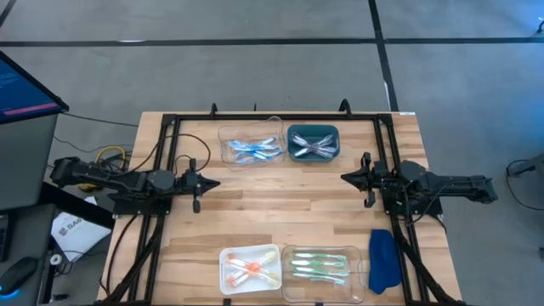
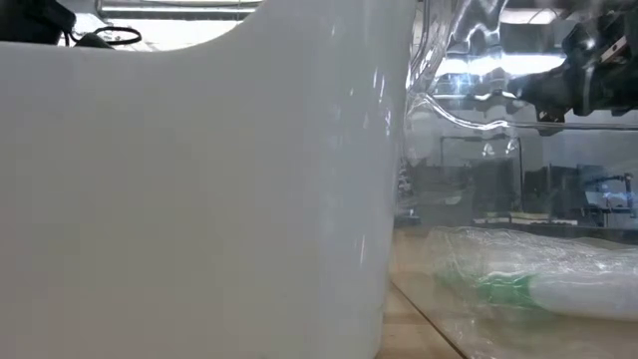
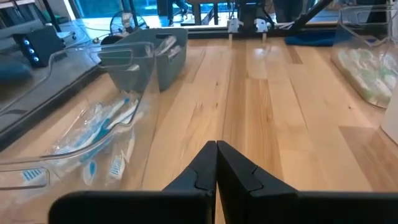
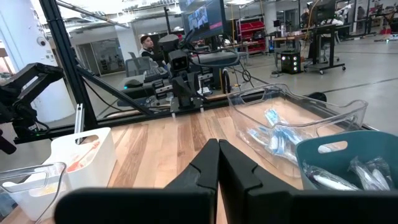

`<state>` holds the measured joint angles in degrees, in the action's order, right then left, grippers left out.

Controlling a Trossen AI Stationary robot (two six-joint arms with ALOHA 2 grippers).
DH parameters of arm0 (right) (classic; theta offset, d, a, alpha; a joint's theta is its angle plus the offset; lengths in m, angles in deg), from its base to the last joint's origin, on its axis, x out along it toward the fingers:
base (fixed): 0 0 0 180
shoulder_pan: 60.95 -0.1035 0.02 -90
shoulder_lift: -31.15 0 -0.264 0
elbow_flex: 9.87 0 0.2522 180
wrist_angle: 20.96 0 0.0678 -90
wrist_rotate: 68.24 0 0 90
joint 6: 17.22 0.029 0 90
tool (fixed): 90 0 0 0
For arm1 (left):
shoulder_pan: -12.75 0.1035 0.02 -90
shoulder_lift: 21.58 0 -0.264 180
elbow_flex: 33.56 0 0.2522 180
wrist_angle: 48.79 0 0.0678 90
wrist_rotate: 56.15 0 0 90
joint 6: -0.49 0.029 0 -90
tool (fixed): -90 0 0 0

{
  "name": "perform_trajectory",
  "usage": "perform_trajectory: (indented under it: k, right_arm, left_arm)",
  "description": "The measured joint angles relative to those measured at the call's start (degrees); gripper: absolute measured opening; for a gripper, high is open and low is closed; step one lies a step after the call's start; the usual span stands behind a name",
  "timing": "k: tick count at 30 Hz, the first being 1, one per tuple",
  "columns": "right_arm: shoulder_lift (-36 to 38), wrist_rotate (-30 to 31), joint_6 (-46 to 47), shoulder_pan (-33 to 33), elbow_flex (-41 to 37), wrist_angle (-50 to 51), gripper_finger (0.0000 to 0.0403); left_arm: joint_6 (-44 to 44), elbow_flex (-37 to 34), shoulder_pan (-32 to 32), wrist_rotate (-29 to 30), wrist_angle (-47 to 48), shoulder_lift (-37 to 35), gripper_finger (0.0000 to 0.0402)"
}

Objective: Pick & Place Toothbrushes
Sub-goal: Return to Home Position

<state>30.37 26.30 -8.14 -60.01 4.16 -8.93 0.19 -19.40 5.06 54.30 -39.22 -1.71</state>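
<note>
Over in the bins [image 1: 223,136], toothbrushes [image 1: 255,151] look light, stiff, slippery; I'd pinch mid-handle. Both clenched empty: left gripper [image 1: 214,183], right gripper [image 1: 344,177], well apart.

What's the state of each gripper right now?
Left gripper: closed, holding nothing.
Right gripper: closed, holding nothing.

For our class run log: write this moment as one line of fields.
left gripper: shut, empty, table's left | right gripper: shut, empty, table's right | toothbrushes: in four bins, by colour
</note>
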Motion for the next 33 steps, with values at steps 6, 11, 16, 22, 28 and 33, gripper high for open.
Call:
perform_trajectory:
  k: [6,11,16,22,28,33]
  right_arm:
    - [0.0,0.0,0.0,0.0,0.0,0.0,0.0]
    - [0.0,0.0,0.0,0.0,0.0,0.0,0.0]
    - [0.0,0.0,0.0,0.0,0.0,0.0,0.0]
    - [0.0,0.0,0.0,0.0,0.0,0.0,0.0]
    - [0.0,0.0,0.0,0.0,0.0,0.0,0.0]
    - [0.0,0.0,0.0,0.0,0.0,0.0,0.0]
  left_arm:
    - [0.0,0.0,0.0,0.0,-0.1,0.2,0.0]
    - [0.0,0.0,0.0,0.0,-0.2,0.2,0.0]
    - [0.0,0.0,0.0,0.0,-0.6,0.2,0.0]
    - [0.0,0.0,0.0,-0.1,-0.7,0.2,0.0]
    - [0.0,0.0,0.0,-0.1,-1.0,0.2,0.0]
    - [0.0,0.0,0.0,-0.2,-1.1,0.2,0.0]
